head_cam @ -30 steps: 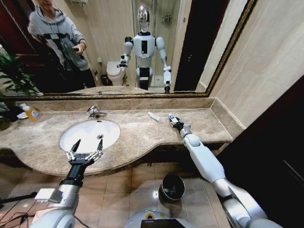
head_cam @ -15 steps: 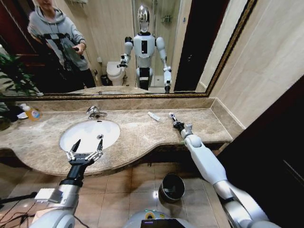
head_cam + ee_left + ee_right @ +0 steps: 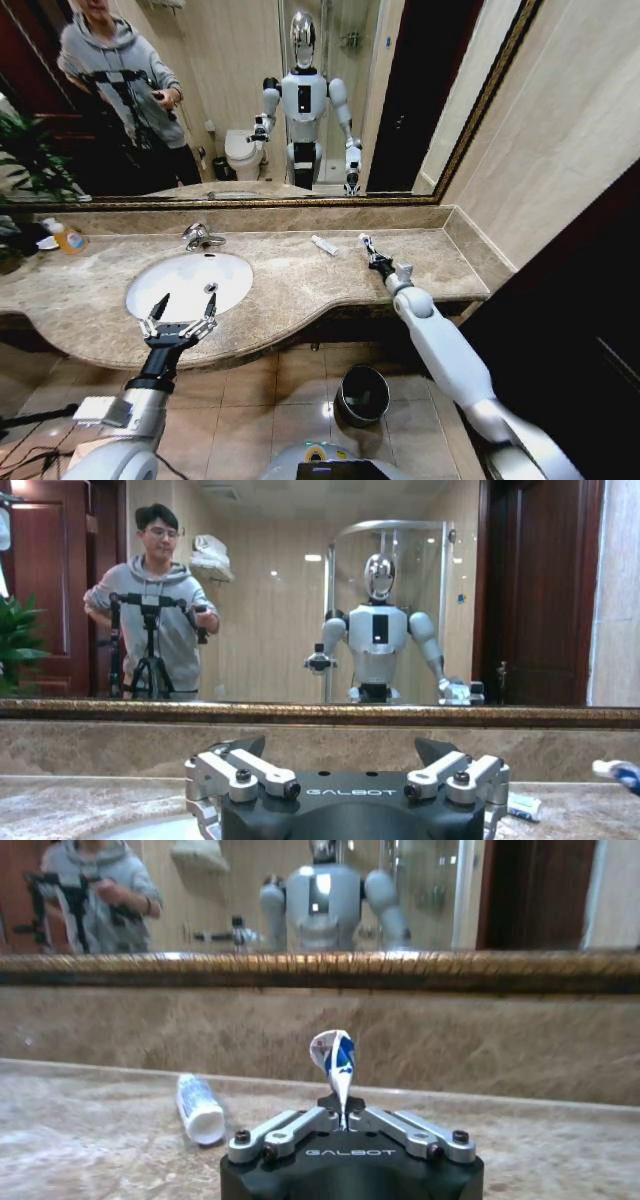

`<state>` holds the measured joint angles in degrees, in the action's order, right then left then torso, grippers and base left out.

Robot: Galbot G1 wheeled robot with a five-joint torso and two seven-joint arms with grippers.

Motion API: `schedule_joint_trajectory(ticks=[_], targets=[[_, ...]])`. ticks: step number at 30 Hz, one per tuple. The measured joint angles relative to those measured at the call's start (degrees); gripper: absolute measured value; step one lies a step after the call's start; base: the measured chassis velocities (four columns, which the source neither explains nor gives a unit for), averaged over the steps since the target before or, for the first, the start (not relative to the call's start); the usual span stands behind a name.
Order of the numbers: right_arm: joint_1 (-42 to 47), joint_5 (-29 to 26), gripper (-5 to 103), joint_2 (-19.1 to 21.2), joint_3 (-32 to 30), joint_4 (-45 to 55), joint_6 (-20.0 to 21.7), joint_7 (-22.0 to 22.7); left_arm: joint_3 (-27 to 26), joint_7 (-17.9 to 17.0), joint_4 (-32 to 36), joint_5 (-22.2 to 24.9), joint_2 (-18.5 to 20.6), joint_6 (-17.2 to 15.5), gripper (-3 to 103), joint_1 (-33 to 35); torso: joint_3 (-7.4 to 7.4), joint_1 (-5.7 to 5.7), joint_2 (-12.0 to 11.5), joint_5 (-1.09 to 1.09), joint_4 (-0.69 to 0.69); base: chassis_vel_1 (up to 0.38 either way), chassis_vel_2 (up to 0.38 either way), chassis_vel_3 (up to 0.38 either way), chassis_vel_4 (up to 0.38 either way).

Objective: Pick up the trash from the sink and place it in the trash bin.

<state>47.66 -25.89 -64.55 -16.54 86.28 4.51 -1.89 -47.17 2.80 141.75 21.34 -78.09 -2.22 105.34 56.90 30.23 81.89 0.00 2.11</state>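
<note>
My right gripper (image 3: pixel 370 252) is shut on a small white tube with blue print (image 3: pixel 362 240), held a little above the marble countertop (image 3: pixel 280 290) at its right end. In the right wrist view the tube (image 3: pixel 335 1054) sticks up from the closed fingers (image 3: pixel 300 1125). A second white tube (image 3: pixel 323 245) lies flat on the counter beside it. My left gripper (image 3: pixel 187 297) hangs open over the front rim of the white oval sink (image 3: pixel 190 280). The black trash bin (image 3: pixel 362 393) stands on the floor below the counter's edge.
A chrome faucet (image 3: pixel 200 237) sits behind the basin and an orange-yellow bottle (image 3: pixel 66 237) stands at the counter's far left. A wide mirror (image 3: pixel 250 100) backs the counter. A tiled wall (image 3: pixel 560 180) closes off the right side.
My right arm has drawn slightly to the right and up with the tube in its grip. The left arm has stayed still.
</note>
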Motion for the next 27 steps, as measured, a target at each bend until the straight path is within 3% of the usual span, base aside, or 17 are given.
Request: schedule_joint_trajectory(ticks=[6, 14, 21, 27], targets=[[11.45, -0.24, 0, 2.05, -5.06, 11.64, -3.17, 0.48, 0.00, 0.00, 0.00, 0.00, 0.00, 0.00, 100, 0.00, -0.01, -0.01, 0.00, 0.00, -0.01, 0.000, 0.000, 0.000, 0.000], [23.23, 0.29, 0, 0.96, -9.81, 22.63, -5.58, 0.86, 0.00, -0.01, 0.00, 0.00, 0.00, 0.00, 100, 0.00, 0.00, -0.01, 0.00, -0.01, 0.00, 0.000, 0.000, 0.000, 0.000], [35.66, 4.66, 0, -5.49, -12.63, 28.10, -13.98, 1.09, 0.00, 0.00, 0.00, 0.00, 0.00, 0.00, 100, 0.00, 0.00, -0.01, 0.00, -0.02, 0.00, 0.000, 0.000, 0.000, 0.000], [45.19, 9.60, 0, -11.11, -13.14, 26.82, -20.52, 0.09, 0.00, 0.00, 0.00, 0.00, 0.00, 0.00, 100, 0.00, -0.01, -0.01, 0.00, -0.01, -0.01, 0.000, 0.000, 0.000, 0.000]])
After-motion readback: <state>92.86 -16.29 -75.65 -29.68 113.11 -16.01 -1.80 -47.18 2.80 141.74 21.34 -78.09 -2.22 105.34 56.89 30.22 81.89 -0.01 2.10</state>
